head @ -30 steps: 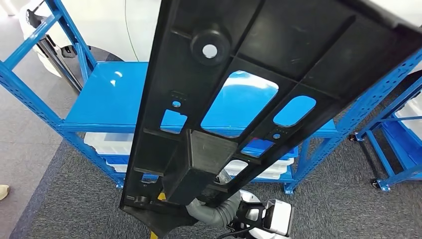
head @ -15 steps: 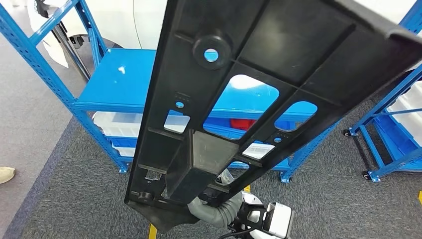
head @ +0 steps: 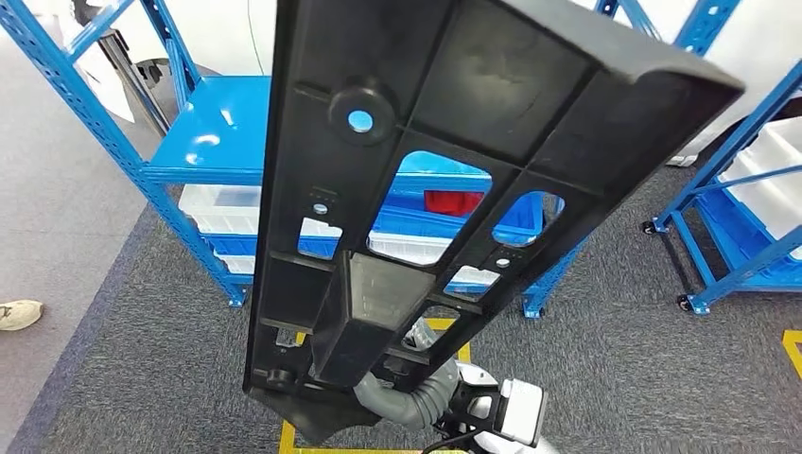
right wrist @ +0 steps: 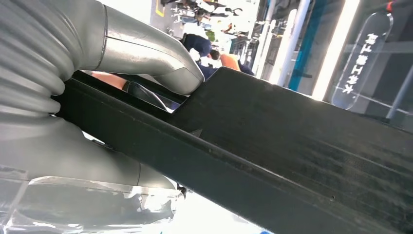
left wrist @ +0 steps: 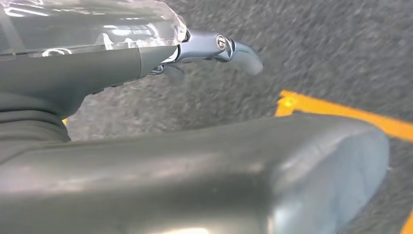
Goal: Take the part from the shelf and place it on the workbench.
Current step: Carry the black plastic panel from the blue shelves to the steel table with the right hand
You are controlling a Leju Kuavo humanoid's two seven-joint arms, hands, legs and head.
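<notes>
A long black moulded plastic part (head: 444, 180) is held up in front of the head camera, tilted so its far end rises toward the upper right and its near end drops to the lower centre. Its matte underside is ribbed into panels, with a round boss with a hole, 2 large rounded cut-outs and several small square ones, and a raised box-shaped block near the lower end. The right hand (head: 402, 397), with its grey ribbed cover, grips that lower end from beneath; in the right wrist view the smooth silver-grey thumb (right wrist: 146, 48) lies pressed on the part's grainy black edge. The left hand (left wrist: 214, 46) hangs over speckled grey carpet (head: 605, 369) crossed by yellow floor tape (left wrist: 341, 109), its grey fingers slightly curled and apart, holding nothing. Behind the part stands a blue steel shelf (head: 203, 142) with perforated uprights and a glossy flat deck, white translucent bins (head: 217, 203) on its lower level, and something red (head: 452, 201) seen through a cut-out. A second blue rack (head: 733, 203) on castors stands at the right.
</notes>
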